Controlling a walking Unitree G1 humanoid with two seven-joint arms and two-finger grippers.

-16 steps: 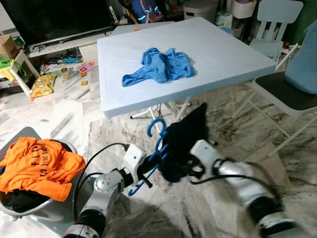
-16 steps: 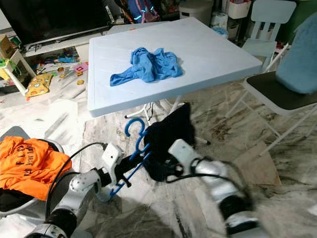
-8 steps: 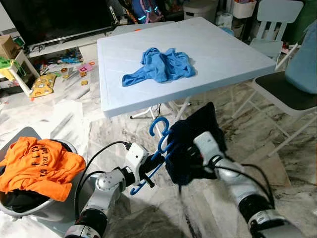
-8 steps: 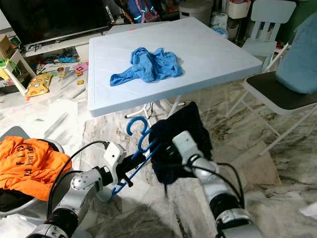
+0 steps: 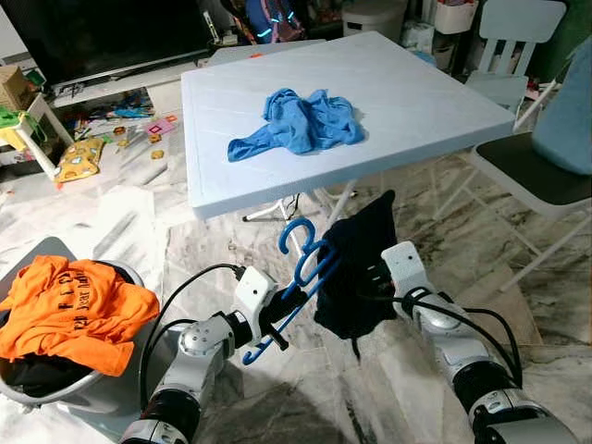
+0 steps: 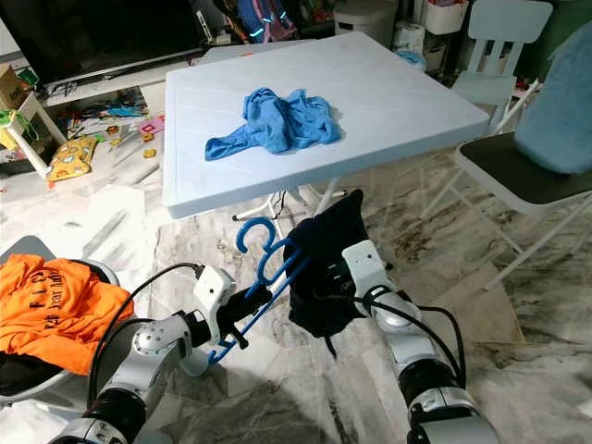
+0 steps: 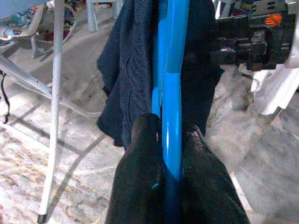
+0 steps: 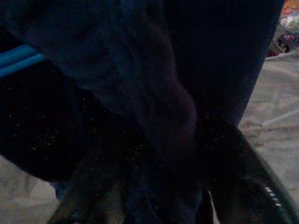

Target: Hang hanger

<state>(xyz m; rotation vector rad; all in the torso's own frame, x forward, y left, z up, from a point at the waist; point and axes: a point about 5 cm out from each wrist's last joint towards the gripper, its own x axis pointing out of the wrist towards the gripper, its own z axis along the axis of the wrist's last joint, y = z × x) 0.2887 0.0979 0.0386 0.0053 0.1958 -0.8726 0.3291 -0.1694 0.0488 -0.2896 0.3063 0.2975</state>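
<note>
Left claw [image 7: 170,154] clamped on blue hanger [image 5: 298,277], held low over marble floor [image 5: 370,388], in front of desk [image 5: 407,102]. Hanger tilted, hook uppermost near desk edge. Dark garment [image 5: 356,268] draped over hanger's far end. Right claw [image 5: 365,294] pinches garment, fingers closed on cloth. Blue cloth [image 5: 301,122] lies crumpled on desk. Orange shirt [image 5: 69,310] in basket [image 5: 92,393] at left.
</note>
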